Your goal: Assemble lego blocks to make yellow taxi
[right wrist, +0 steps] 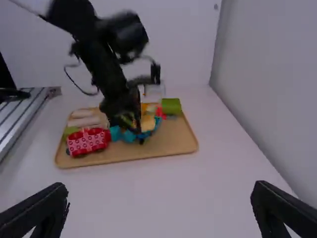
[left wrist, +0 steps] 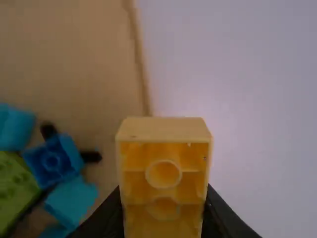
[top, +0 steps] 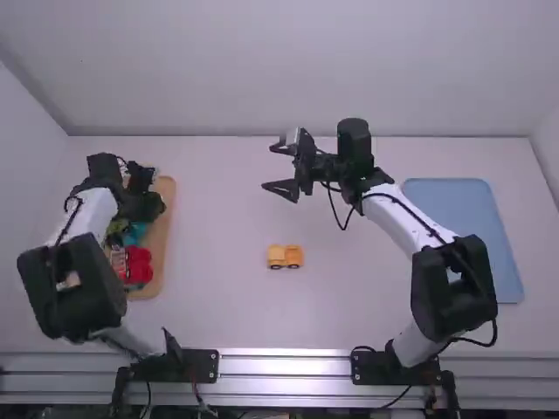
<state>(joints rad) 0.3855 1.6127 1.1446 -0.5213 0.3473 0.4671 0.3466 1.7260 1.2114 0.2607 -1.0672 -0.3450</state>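
My left gripper is over the wooden tray at the left. In the left wrist view that gripper is shut on a yellow block, whose hollow underside with round tubes faces the camera. A small yellow-orange assembly with dark round spots along its lower edge rests on the table, a bit below the middle of the high view. Beyond it, in the upper middle, my right gripper stands wide open with nothing between its fingers. The right wrist view shows this gripper with its fingers far apart.
The wooden tray holds a red patterned piece, a green block, and several blue pieces, one blue block having black pegs. A flat blue tray lies at the right, beside the right arm. Walls bound the table's far side.
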